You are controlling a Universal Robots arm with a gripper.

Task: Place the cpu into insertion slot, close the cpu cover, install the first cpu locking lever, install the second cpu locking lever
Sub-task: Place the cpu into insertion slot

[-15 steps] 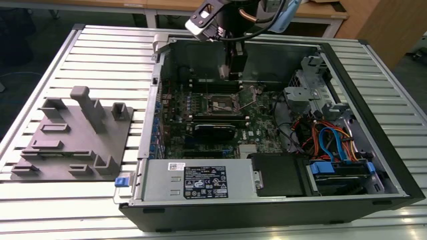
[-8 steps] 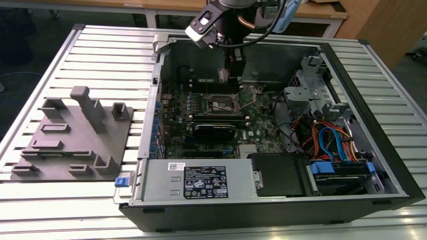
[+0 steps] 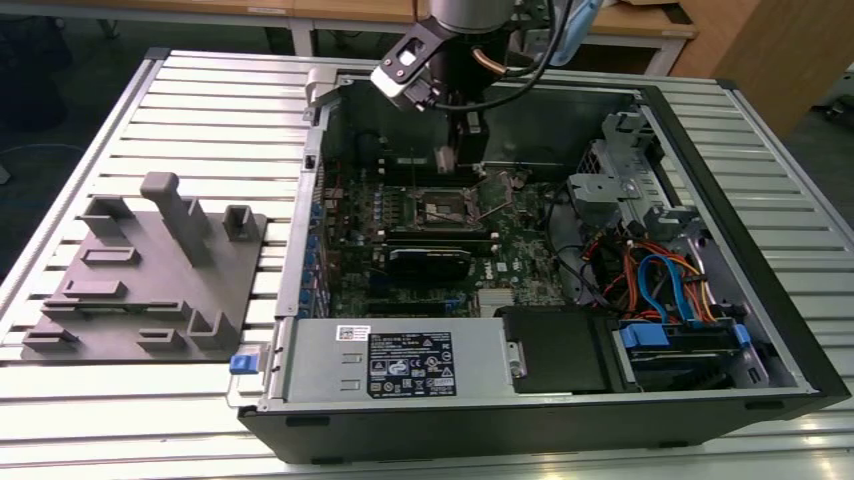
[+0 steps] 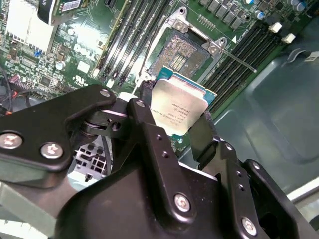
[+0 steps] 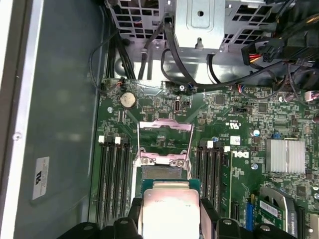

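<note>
Gripper (image 4: 174, 112) fingers pinching cpu (image 5: 171, 209), hovering close to uncovered insertion slot (image 4: 182, 55), cpu cover (image 5: 166, 127) swung open.

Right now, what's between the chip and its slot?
Nothing: in the second wrist view the chip, gripped by the pincer, hangs near the open slot with only air between.

A robotics lab or workshop: an open computer case (image 3: 534, 435) lies under the gripper (image 3: 454, 158) on a slatted metal workbench (image 3: 214, 110), with a grey moulded jig (image 3: 134, 290) well off to the gripper's side and wooden desks (image 3: 641, 22) beyond it.
</note>
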